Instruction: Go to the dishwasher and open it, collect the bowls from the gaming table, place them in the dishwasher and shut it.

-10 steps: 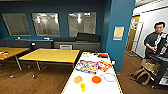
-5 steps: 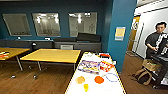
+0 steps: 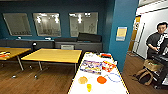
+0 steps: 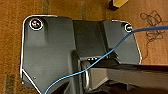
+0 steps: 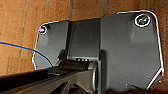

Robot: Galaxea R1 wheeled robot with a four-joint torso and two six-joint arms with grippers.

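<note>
Facing a blue room, a white table (image 3: 110, 87) is seen ahead, an orange bowl (image 3: 101, 79) and tan bowl (image 3: 82, 80) on it; jaw states cannot be told; wood floor (image 4: 12, 45) is seen below both wrists.

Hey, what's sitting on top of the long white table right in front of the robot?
On the white table lie an orange round dish, a tan round thing, a small yellow cup, a blue ring and colourful flat packs. What lies beneath the packs is covered.
</note>
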